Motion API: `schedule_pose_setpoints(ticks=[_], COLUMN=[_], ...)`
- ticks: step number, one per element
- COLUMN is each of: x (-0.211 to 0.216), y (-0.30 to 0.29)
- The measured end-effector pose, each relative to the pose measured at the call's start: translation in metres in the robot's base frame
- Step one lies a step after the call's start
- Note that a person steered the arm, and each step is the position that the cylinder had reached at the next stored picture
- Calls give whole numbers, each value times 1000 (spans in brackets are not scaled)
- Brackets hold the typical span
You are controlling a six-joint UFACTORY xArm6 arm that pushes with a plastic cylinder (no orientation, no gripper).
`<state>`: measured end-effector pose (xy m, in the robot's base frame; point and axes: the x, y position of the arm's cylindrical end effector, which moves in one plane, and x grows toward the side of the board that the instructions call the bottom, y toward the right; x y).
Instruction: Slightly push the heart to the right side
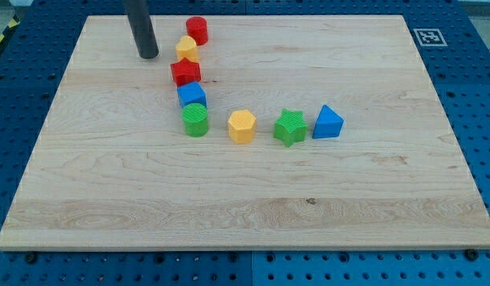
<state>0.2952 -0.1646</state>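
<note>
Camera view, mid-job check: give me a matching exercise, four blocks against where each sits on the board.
Things:
1. red cylinder
2. blue triangular block
3. green cylinder
4. yellow hexagonal block

Places:
A. furthest toward the view's right in the lower row
B. top of the column, nearest the view's top
C. between the green cylinder and the green star block
D. bottom of the column, just below the blue block

My tip sits to the view's left of the column, touching no block.

Pairs: 1-B, 2-A, 3-D, 4-C

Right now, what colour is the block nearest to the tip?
Yellow, just right of my tip; the camera view shows it.
</note>
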Motion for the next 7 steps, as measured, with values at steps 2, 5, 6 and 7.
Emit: schedule_pose_setpoints(ticks=[2,5,6,7], x=[0,2,2,8], y=[28,53,45,-5])
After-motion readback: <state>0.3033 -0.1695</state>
